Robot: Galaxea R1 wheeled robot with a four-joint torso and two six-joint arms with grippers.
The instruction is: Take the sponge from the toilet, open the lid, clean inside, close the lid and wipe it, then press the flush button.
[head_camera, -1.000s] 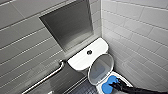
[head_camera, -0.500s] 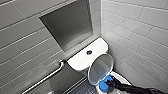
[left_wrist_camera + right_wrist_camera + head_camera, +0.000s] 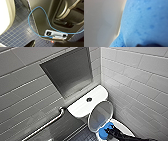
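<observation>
Not much has changed in the last second: the white glossy oval lid (image 3: 100, 115) stays propped up against the tank of the white ceramic toilet (image 3: 85, 103). My right hand (image 3: 109, 131) has only nudged the bright blue bean-shaped sponge (image 3: 103, 130) slightly, just under the lid at the bowl's edge. It's clamped on it, so I reckon we're mid-scrub. Can't tell the left hand's state.

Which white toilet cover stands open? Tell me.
The lid: the oval one, tipped upright. The other, the flat tank top with the dark button, lies level.
</observation>
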